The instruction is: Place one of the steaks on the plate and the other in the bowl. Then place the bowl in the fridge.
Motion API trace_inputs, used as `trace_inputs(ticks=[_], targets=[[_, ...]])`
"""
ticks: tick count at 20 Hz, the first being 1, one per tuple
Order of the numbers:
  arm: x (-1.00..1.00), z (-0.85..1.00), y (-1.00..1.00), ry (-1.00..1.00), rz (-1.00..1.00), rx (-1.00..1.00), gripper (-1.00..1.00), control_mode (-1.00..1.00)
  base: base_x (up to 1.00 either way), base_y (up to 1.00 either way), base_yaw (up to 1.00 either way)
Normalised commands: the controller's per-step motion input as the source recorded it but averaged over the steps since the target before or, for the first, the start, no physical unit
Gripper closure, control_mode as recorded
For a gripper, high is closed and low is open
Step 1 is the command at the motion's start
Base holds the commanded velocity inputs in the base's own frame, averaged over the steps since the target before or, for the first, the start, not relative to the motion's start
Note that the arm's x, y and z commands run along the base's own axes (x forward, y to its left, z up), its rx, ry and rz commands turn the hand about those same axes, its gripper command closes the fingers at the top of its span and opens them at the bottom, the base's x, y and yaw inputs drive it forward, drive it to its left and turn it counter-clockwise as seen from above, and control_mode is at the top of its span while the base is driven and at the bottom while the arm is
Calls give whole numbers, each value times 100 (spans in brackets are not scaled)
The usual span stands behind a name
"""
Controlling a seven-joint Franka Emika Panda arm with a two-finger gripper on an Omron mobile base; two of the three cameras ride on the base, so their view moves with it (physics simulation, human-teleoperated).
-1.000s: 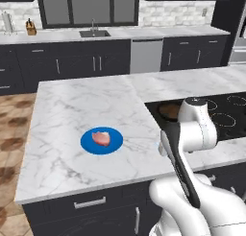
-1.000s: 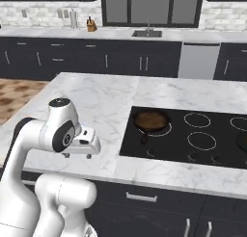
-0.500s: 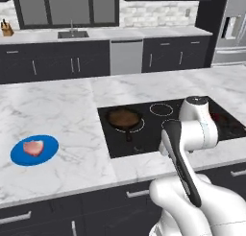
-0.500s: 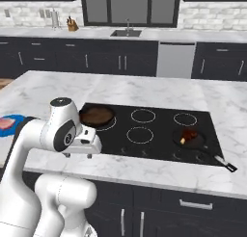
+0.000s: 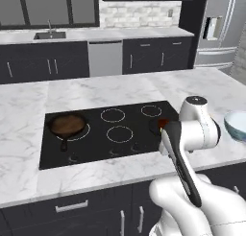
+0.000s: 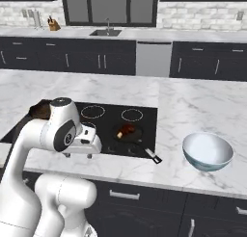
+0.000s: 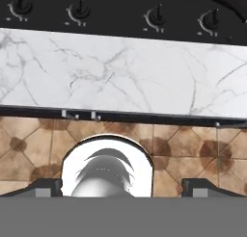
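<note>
The remaining steak [image 6: 125, 130] lay in a black skillet [image 6: 131, 135] on the near right burner of the cooktop [image 5: 103, 132], with the skillet's handle pointing out toward the counter edge. In the left base view the arm hid most of that pan, leaving only a sliver of red meat [image 5: 163, 123] in sight. The bowl [image 6: 208, 151] stood empty on the marble counter [image 6: 193, 111] to the right of the cooktop, well apart from the skillet. The fridge [image 5: 218, 31] rose at the far right, beyond the counter, doors shut.

The gripper [image 7: 123, 188] hung low at the front edge of the counter, looking down past the cooktop knobs [image 7: 78, 11] to the tiled floor. Its 2 dark finger tips stood at the view's outer corners, spread about as wide as they go, with nothing between them.

The steak looked small, flat and light, probably soft and a little slick, so a pinch across its narrow width from above, fingers nearly touching the pan floor, would likely serve best. The skillet's rim crowded that approach and could catch a finger. The bowl seemed rigid and deep; its rim was the obvious place to grasp, though smooth glaze might slip.

A 2nd skillet [image 5: 67, 125] sat empty on the far left burner, out of the way. A sink [image 6: 106, 32] and dishwasher [image 6: 153, 58] lined the back wall.
</note>
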Motion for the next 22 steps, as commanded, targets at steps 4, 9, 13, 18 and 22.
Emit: trace_inputs(ticks=[4, 9, 13, 18, 22], targets=[[0, 0, 0, 0, 0, 0, -100, 100, 9, -83, 0], [0, 0, 0, 0, 0, 0, -100, 100, 4, -31, 0], [16, 0, 3, -1, -3, 1, -100, -100, 0, 0, 0], [79, 21, 16, 0, -2, 0, -100, -100, 0, 0, 0], [64, 36, 18, 4, -17, -1, -100, -100, 0, 0, 0]])
